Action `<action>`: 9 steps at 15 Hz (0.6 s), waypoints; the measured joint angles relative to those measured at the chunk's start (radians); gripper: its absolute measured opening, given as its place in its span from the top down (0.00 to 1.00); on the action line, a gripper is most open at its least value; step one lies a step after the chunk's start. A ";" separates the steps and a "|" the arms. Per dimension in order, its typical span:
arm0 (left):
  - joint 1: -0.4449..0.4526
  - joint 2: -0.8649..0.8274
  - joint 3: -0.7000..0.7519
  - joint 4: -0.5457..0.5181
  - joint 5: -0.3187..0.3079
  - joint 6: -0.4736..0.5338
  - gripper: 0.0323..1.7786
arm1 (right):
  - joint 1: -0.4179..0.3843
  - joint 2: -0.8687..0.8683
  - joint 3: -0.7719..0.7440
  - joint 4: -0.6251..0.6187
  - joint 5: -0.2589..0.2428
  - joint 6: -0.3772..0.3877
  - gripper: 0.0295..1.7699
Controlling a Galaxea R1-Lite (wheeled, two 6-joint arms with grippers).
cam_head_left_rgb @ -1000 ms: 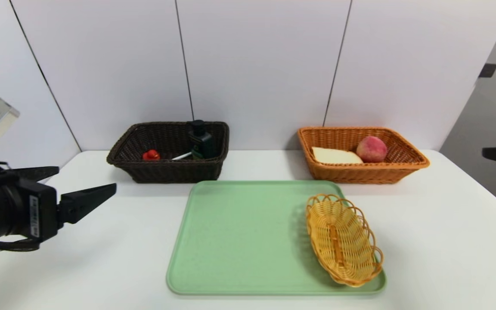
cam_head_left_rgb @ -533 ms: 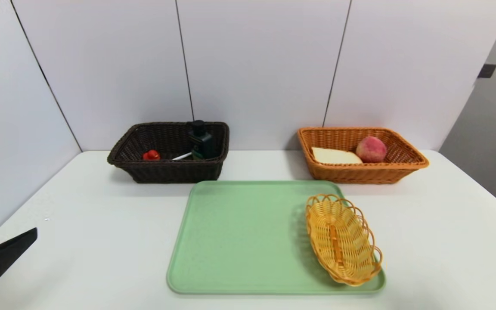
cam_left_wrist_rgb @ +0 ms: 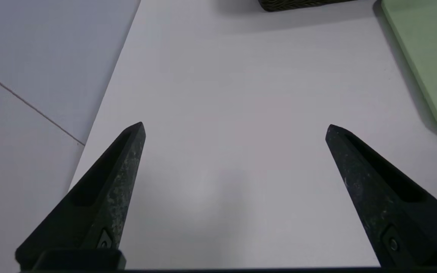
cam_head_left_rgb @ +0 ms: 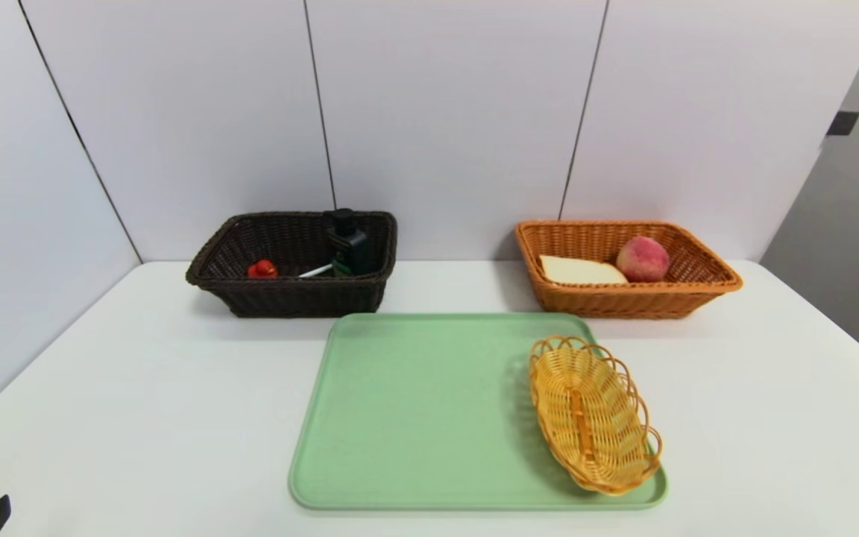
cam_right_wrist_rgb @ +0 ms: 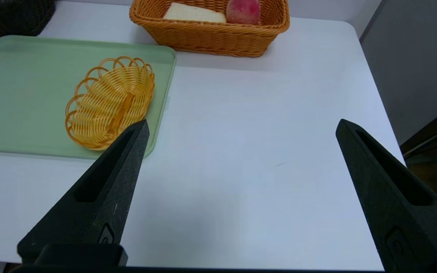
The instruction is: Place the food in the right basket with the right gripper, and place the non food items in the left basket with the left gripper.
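1. Food, namely bread and peach, lies in the orange-tan basket, seen by head and right wrist views, unseen by the left.
2. Only wrist views show both the left gripper and right gripper wide apart, holding nothing.

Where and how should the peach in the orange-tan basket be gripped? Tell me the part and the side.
Grip the peach around its widest part, coming from above with the right claw open. It is round and shows above the near rim of the orange-tan basket. The bread slice lies close on its left, so one finger would probably need care there.
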 joint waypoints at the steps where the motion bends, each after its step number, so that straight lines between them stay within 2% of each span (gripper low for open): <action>1: 0.010 -0.030 0.017 0.005 -0.001 0.005 0.05 | -0.003 -0.022 0.017 -0.001 0.002 0.000 0.04; 9: 0.043 -0.223 0.156 0.031 -0.009 0.029 0.05 | -0.025 -0.208 0.173 0.026 0.003 -0.014 0.04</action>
